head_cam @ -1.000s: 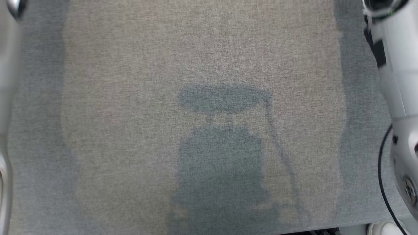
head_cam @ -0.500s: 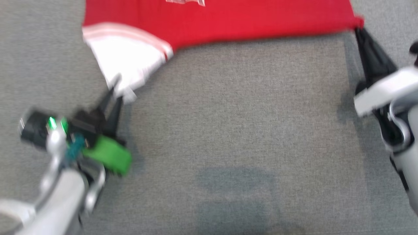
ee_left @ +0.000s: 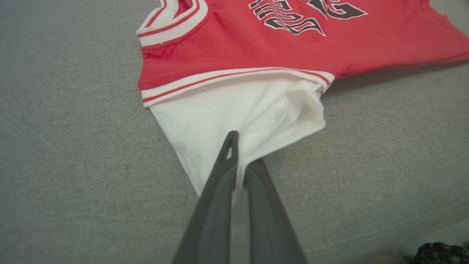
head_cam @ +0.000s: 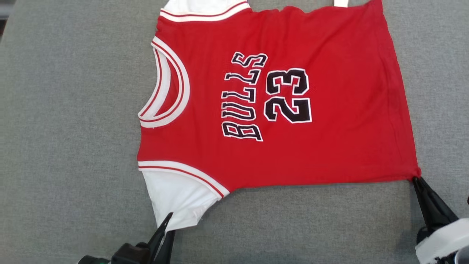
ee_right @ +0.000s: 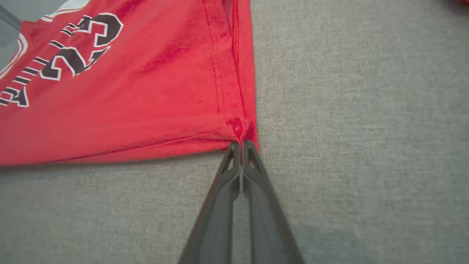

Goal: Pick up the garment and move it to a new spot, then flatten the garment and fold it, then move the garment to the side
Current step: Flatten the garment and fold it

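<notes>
The garment (head_cam: 329,110) is a red sleeveless jersey with white trim, black "BULLS 23" lettering and a white under-layer, spread flat on the grey surface with its neck to the left. My left gripper (head_cam: 166,222) is shut on the white sleeve corner at the lower left; the left wrist view shows the white cloth (ee_left: 227,117) pinched between the dark fingers at the left gripper (ee_left: 238,154). My right gripper (head_cam: 417,179) is shut on the red hem corner at the lower right; in the right wrist view the right gripper (ee_right: 240,145) holds the bunched hem corner of the garment (ee_right: 146,91).
Grey fabric surface (head_cam: 73,128) lies all around the jersey, with open room to its left and in front. A seam of the surface (ee_left: 403,227) runs near the lower right of the left wrist view.
The head camera has tilted up, bringing the whole jersey into view. Both grippers stay shut on their corners, and the jersey now lies spread flat.
</notes>
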Motion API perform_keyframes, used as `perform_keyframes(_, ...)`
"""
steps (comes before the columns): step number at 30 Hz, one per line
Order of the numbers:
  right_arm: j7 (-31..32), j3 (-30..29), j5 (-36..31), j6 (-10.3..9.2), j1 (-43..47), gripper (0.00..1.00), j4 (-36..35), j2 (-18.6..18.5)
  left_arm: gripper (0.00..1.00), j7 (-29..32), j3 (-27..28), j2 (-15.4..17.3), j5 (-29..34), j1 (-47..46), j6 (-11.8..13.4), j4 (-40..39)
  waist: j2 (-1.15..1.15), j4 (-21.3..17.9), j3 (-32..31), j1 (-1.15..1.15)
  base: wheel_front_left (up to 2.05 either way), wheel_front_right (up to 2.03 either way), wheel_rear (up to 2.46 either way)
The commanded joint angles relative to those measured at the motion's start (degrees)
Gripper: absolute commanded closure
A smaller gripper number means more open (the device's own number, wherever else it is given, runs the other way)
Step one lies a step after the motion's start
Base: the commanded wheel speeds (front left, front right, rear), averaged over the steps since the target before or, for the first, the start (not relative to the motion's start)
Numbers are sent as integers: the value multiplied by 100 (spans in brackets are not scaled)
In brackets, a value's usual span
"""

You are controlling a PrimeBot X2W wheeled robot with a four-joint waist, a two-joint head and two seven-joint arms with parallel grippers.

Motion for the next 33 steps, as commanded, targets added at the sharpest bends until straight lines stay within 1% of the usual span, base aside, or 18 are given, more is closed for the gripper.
perform_keyframes(1, 56, -133, -48, -10, 216, 100, -211, 53, 100, 53, 26, 78, -26, 82, 55, -44, 0, 73, 24, 1, 0, 0, 0)
perform_keyframes(5, 275, -296, -31, -10, 300, 100, -675, 237, 100, 379, -5, 349, 102, -139, -69, -241, 0, -75, 213, 1, 0, 0, 0)
perform_keyframes(7, 407, -267, -41, -9, 48, 100, -782, 260, 100, 619, 25, 498, 169, -425, -171, -406, 0, -172, 322, 1, 0, 0, 0)
perform_keyframes(9, 561, -170, -30, -9, -283, 100, -826, 244, 100, 935, 68, 773, 357, -746, -289, -518, 0, -278, 438, 1, 0, 0, 0)
perform_keyframes(10, 561, -170, -30, -9, -283, 100, -826, 244, 100, 935, 68, 773, 357, -746, -289, -518, 0, -278, 438, 1, 0, 0, 0)
perform_keyframes(12, 678, -56, -54, -9, -631, 100, -842, 155, 100, 1287, 99, 986, 520, -1137, -445, -728, 0, -369, 557, 1, 0, 0, 0)
perform_keyframes(15, 918, 162, 43, -6, -1218, 100, -848, 54, 100, 1917, 251, 1431, 601, -1780, -777, -1073, 0, -532, 755, 1, 0, 0, 0)
perform_keyframes(17, 1093, 307, 91, -6, -1608, 100, -774, 1, 100, 2340, 323, 1610, 511, -2170, -1032, -1257, 0, -655, 870, 1, 0, 0, 0)
perform_keyframes(18, 1178, 388, 133, -6, -1795, 100, -717, 10, 100, 2531, 359, 1755, 539, -2429, -1195, -1305, 0, -714, 921, 1, 0, 0, 0)
perform_keyframes(19, 1298, 511, 181, -6, -2150, 100, -591, 16, 100, 2890, 437, 1853, 392, -2869, -1467, -1327, 0, -819, 1017, 1, 0, 0, 0)
perform_keyframes(20, 1338, 572, 165, -6, -2324, 100, -528, -13, 100, 3050, 460, 1946, 409, -3138, -1632, -1322, 0, -873, 1070, 1, 0, 0, 0)
perform_keyframes(24, 1383, 783, 177, -6, -2825, 100, -273, -20, 100, 3560, 492, 2073, 250, -4116, -2256, -1065, 0, -1081, 1262, 1, 0, 0, 0)
perform_keyframes(26, 1355, 902, 212, -5, -2989, 100, -179, 2, 100, 3732, 395, 1991, 42, -4491, -2466, -850, 0, -1190, 1341, 1, 0, 0, 0)
perform_keyframes(27, 1349, 982, 228, -5, -3048, 100, -139, 18, 100, 3817, 311, 2068, 60, -4723, -2547, -771, 0, -1257, 1374, 1, 0, 0, 0)
perform_keyframes(28, 1320, 1067, 245, -5, -3119, 100, -109, 35, 100, 3899, 236, 2091, -31, -4892, -2588, -665, 0, -1327, 1399, 1, 0, 0, 0)
perform_keyframes(29, 1211, 1317, 297, -5, -3289, 100, -20, 71, 100, 4072, -125, 2118, -292, -5457, -2661, -337, 0, -1514, 1450, 1, 0, 0, 0)
perform_keyframes(31, 1178, 1429, 371, -5, -3326, 100, 0, 85, 100, 4081, -422, 2234, -276, -5755, -2674, -275, 0, -1567, 1446, 1, 0, 0, 0)
perform_keyframes(33, 1118, 1494, 418, -5, -3395, 100, -15, 54, 100, 4076, -565, 2251, -409, -5934, -2662, -117, 0, -1612, 1420, 1, 0, 0, 0)
